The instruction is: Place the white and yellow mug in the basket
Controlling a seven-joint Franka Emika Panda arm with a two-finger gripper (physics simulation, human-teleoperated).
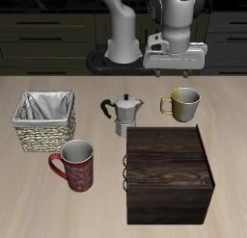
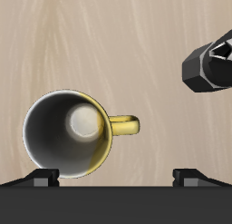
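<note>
on the desk (image 1: 96, 198), the wooden box (image 1: 169, 184) fills the front, the basket (image 1: 43, 121) waits at nine o'clock, and the white and yellow mug (image 1: 183, 103) stands at two o'clock beneath the released, empty gripper (image 1: 174, 63), which risks clipping its rim and tipping it toward the moka pot (image 1: 123, 114).

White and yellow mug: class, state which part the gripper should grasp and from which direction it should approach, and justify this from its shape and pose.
Probably the rim wall of the white and yellow mug, taken from straight above. It stands upright with its mouth open, and the gripper hangs over it. One finger inside, one outside, away from the yellow handle that points toward the moka pot.
</note>
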